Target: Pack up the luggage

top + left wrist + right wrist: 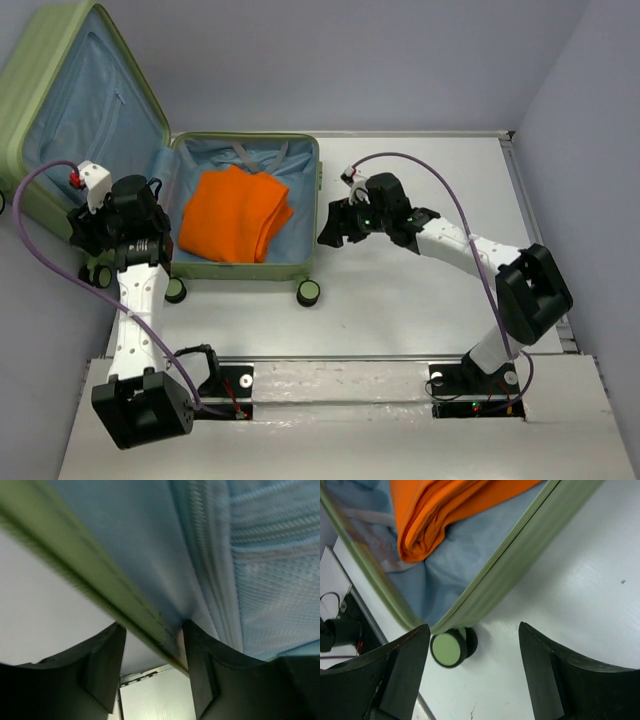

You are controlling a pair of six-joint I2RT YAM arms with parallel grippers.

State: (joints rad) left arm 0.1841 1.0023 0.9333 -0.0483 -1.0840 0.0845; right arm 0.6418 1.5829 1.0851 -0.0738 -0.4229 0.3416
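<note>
left wrist: luggage [85,570] rim between left gripper [153,626] fingers

Left arm [135,300]: white tubular links, black boxy joint housings, one large black block at the lower end.
Right arm [470,250]: same build, with white links, black joints and a small green light near the wrist.
Cables [30,250]: one mauve lead per arm, running from wrist to base.
Wrist camera [92,178]: white block with a red spot, on the left arm.
Bases [230,385]: black plates with thin red wiring.
Left gripper [152,670], right gripper [475,675]: two broad matt black fingers [400,675] each, with curved inner edges.
</note>
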